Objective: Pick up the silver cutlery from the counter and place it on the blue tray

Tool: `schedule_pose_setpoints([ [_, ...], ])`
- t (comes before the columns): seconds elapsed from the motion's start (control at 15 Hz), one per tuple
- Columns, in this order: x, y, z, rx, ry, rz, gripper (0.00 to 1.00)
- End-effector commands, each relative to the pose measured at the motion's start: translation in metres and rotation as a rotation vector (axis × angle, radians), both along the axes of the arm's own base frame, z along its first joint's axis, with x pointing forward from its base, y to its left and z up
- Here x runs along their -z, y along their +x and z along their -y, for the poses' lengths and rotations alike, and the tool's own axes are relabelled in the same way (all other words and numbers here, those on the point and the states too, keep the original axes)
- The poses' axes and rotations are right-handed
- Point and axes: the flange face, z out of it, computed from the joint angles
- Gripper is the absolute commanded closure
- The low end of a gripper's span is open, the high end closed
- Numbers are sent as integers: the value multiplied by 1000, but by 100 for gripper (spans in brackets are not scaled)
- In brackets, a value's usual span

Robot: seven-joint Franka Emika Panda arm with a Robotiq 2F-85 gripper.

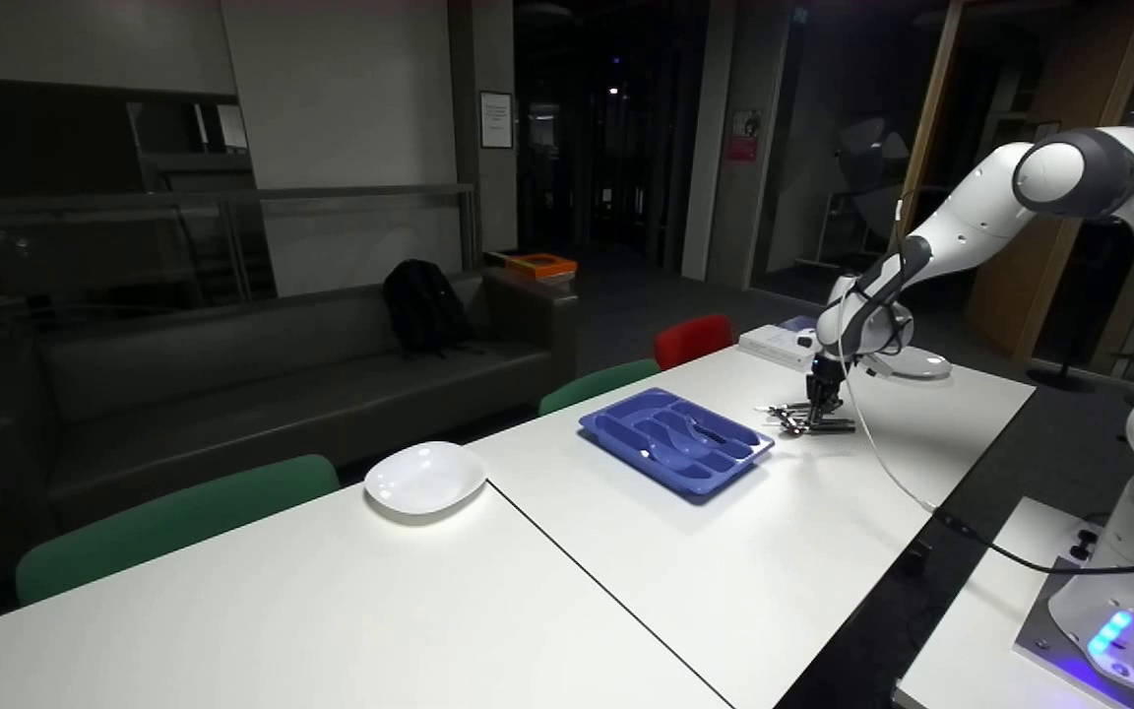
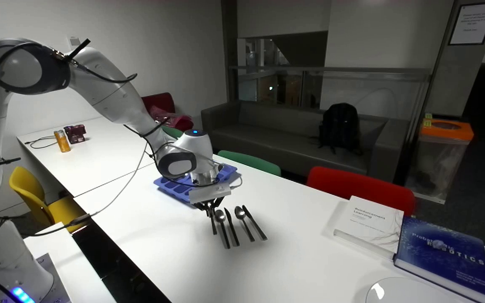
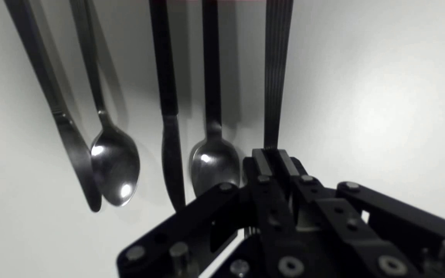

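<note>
In an exterior view, the white book [image 2: 366, 225] reads "Reinforcement Learning"; the blue book [image 2: 444, 259] beside it reads "ROBOTICS" under a word partly lost in glare. On the counter [image 2: 297, 265], near the blue tray [image 1: 673, 435], lies the silver cutlery [image 2: 231, 228], five pieces: two knives [image 3: 170, 131], two spoons [image 3: 214, 164] and one fork [image 3: 276, 69], pinched by the gripper [image 3: 271, 154].

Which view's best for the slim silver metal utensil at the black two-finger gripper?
Wrist view: the slim silver utensil shows large, grooves clear, up to the gripper, though cropped at top. In an exterior view the utensil is small, partly hidden; in an exterior view I can't single it out from the clustered cutlery.
</note>
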Motion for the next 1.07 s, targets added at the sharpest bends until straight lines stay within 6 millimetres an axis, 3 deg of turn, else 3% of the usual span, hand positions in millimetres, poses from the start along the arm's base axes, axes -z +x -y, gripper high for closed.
schedule_pose_setpoints([
  [0.0, -44, 1, -30, 64, -43, 48, 98],
  [0.27, -72, 16, -66, 277, -26, 93, 98],
  [0.47, -82, 24, -87, 425, 4, 138, 98],
  [1.0, -70, 32, -137, 549, 19, 124, 98],
])
